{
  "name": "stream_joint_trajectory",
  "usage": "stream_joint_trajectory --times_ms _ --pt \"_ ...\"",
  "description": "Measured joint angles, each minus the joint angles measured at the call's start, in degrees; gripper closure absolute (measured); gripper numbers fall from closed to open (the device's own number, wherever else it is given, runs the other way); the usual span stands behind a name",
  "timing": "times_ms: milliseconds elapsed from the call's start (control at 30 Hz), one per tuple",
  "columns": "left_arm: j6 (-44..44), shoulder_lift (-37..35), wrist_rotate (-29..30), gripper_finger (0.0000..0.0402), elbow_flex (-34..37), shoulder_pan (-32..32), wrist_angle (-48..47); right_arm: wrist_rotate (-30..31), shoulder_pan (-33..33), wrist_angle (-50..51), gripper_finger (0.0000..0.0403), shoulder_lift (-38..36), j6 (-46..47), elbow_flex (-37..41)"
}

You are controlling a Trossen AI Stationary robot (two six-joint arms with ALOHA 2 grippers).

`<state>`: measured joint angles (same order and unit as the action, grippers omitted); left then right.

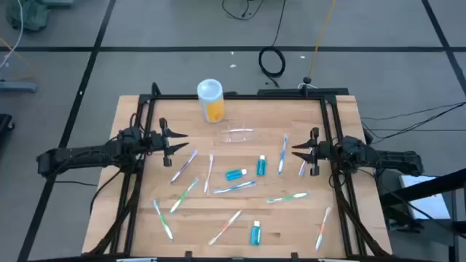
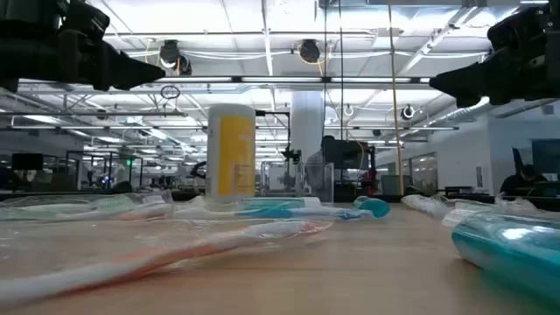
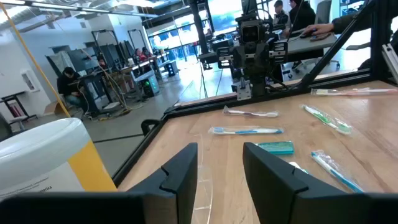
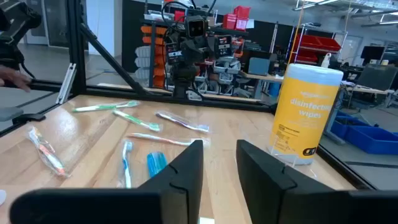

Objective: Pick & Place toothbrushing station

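Both hands wait apart at mid-desk in the high view: left hand (image 1: 177, 141) and right hand (image 1: 300, 151), fingers spread, empty. Between them, toward the far edge, lies the clear toothbrushing station (image 1: 239, 135), beside the yellow canister (image 1: 211, 100). Each wrist view shows parted fingers above scattered toothbrushes (image 3: 246, 130).

Left claw (image 1: 177, 142) parted, right claw (image 1: 298, 151) parted, both raised
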<state>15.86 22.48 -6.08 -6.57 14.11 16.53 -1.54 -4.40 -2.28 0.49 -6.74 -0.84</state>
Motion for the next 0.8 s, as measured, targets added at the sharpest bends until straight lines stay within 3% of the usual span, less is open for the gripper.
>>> stream_joint_trajectory --times_ms 233,467,667,800 --pt "0.00 0.01 0.01 0.0266 0.00 0.01 0.00 0.00 0.02 -0.01 0.0312 0.00 -0.05 0.00" --pt "0.00 0.00 0.00 0.0266 0.00 0.02 0.00 0.00 0.01 -0.04 0.0312 0.00 -10.50 0.04" --pt "-0.02 0.02 0.00 0.0266 -0.01 0.02 0.07 -0.02 0.02 -0.04 0.0312 0.00 -11.52 0.04" --pt "-1.69 0.01 0.00 0.0266 0.00 0.02 0.09 -2.19 0.08 -0.22 0.0312 0.00 0.39 0.04"
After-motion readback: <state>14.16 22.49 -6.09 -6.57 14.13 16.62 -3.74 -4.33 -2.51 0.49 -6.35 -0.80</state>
